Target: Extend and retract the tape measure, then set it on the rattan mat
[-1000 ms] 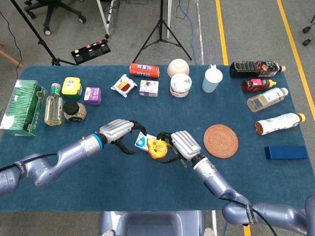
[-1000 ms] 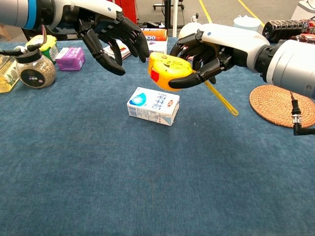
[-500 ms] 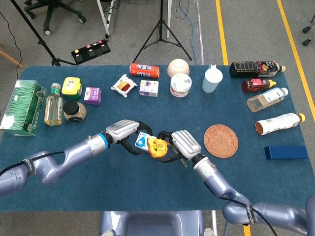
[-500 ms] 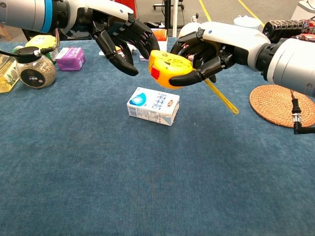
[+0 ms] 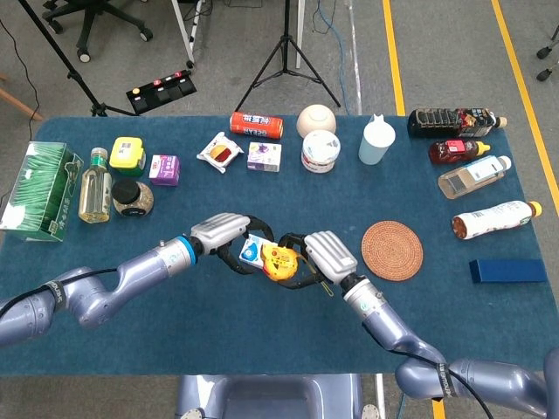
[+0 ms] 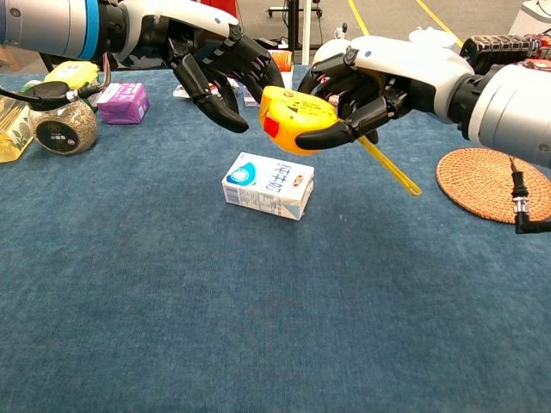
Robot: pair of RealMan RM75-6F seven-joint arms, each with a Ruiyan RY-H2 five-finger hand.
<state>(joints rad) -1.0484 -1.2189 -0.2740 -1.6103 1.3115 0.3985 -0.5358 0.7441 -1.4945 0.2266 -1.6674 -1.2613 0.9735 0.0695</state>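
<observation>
Tape measure [image 6: 293,116] gripped in right hand [image 6: 366,82] fingers above milk carton [image 6: 269,185]; left hand [image 6: 215,64] fingertips spread, touching its case.

- A table [image 5: 262,349] with a dark blue cloth fills the lower part of the head view.
- Beyond it lies a grey floor [image 5: 437,52], marked by two yellow lines [image 5: 393,52] that run away from the table.
- A black tripod [image 5: 286,61] stands on the floor behind the table's far edge.
- An office chair [image 5: 96,22] on castors sits at the upper left.
- A black pedal box [image 5: 162,90] with red buttons lies on the floor nearby.
</observation>
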